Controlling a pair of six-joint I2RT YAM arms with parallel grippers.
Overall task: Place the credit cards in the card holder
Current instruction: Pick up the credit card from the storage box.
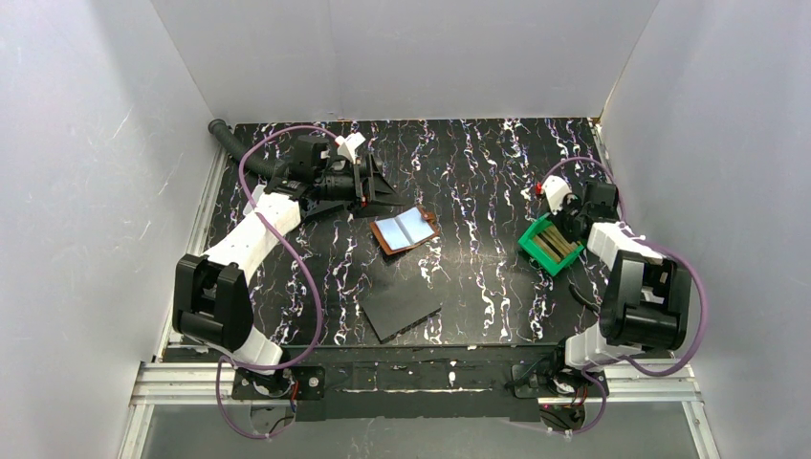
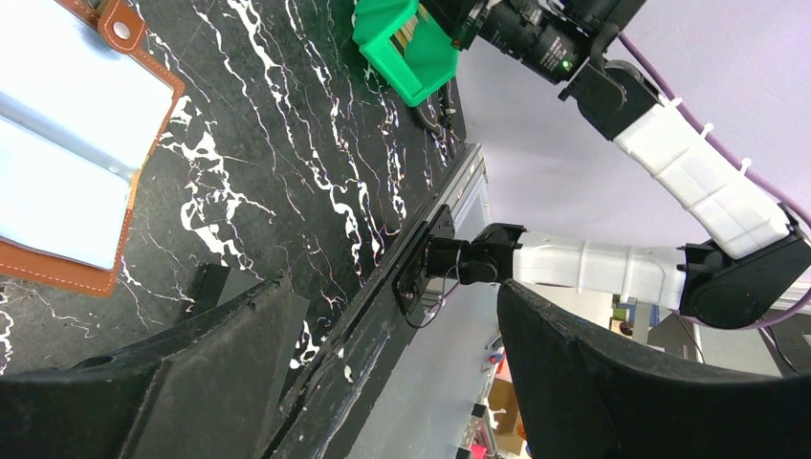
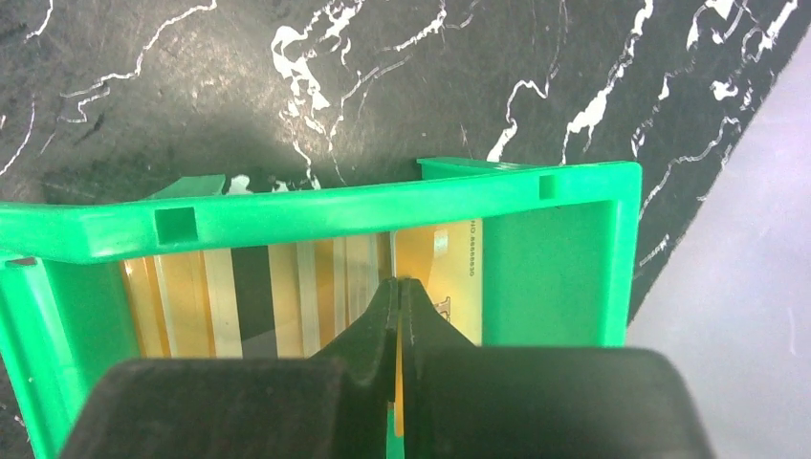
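The brown leather card holder [image 1: 406, 230] lies open and flat mid-table, its pale inside facing up; in the left wrist view the card holder [image 2: 67, 143] fills the upper left. My left gripper [image 1: 383, 191] hovers just behind and left of it, open and empty [image 2: 392, 287]. Several orange-yellow credit cards [image 3: 435, 263] stand on edge inside the green bin [image 3: 335, 215]. My right gripper [image 3: 399, 287] reaches down into the bin [image 1: 550, 246], and its jaws are shut on the thin edge of one yellow card.
A dark grey flat slab [image 1: 402, 308] lies near the front edge, below the card holder. A black hose [image 1: 234, 143] lies at the back left corner. White walls enclose the table on three sides.
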